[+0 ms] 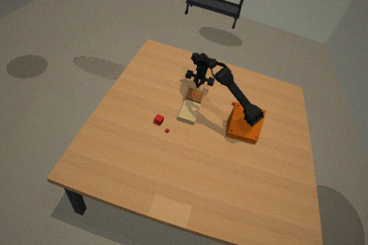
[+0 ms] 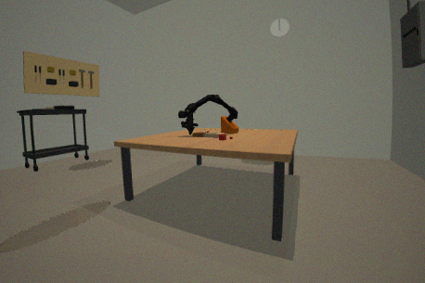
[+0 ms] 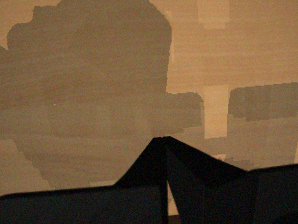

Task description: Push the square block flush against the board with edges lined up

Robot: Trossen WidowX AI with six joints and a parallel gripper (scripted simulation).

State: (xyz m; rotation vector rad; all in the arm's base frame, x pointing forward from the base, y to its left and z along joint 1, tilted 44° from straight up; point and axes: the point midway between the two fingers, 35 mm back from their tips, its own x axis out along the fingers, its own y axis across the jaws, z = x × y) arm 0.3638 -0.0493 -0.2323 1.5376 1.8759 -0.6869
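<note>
The brown square block (image 1: 194, 95) (image 2: 198, 135) lies flat at the far end of the pale board (image 1: 188, 112) (image 2: 212, 135). One side of the block faces that end, and they look touching or nearly so. Their side edges look roughly in line; the exact fit is too small to tell. My gripper (image 1: 198, 86) (image 2: 190, 134) (image 3: 162, 145) is shut and empty, its fingertips low, just beyond the block's far side. Whether the tips touch the block cannot be told. In the wrist view the fingers hide nearly all of the block, and the board does not show clearly.
A red cube (image 1: 158, 120) (image 2: 223, 137) and a smaller red cube (image 1: 167, 130) (image 2: 231, 137) lie to the left of the board in the top view. The orange arm base (image 1: 242, 130) (image 2: 227, 125) stands to its right, with a small red piece (image 1: 234, 104) beside it.
</note>
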